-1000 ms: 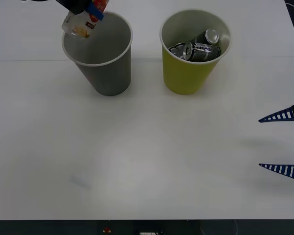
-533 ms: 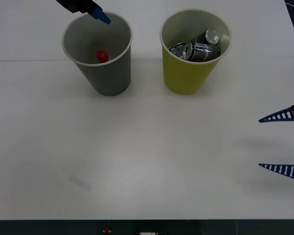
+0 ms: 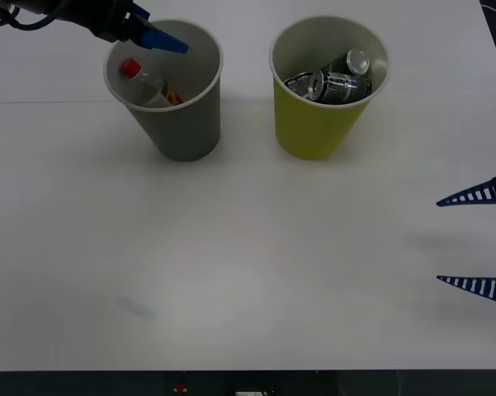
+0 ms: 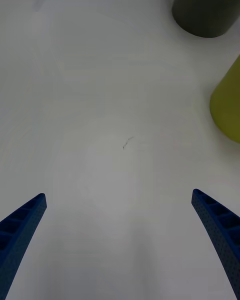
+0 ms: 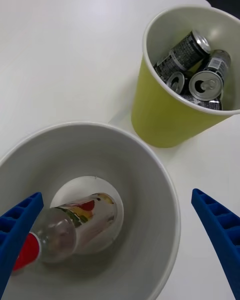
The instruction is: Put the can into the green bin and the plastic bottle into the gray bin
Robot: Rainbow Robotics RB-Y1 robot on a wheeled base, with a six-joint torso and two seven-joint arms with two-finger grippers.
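The gray bin is a big smooth cup shape, wide at the top and narrow at the bottom, with a pale rim. It stands on the flat white worktop. Next to it, not touching, stands the green bin, the same shape but yellow-green.

The plastic bottle is inside the gray bin. It is small and see-through, with a red cap and a pale label with red and orange marks. It leans on its side against the bin's inner wall. Its flat bottom end rests on the bin's floor, and its cap end points up toward the rim on the robot's left side.

Shiny dark metal cans lie piled in the green bin, with round silver tops showing.

The left gripper hangs right above the gray bin's mouth. Its blue ribbed fingers are spread wide and hold nothing.

The right gripper sits low over the worktop on the robot's right, well apart from both bins. Its pointed blue fingers are spread wide too, with nothing between them.
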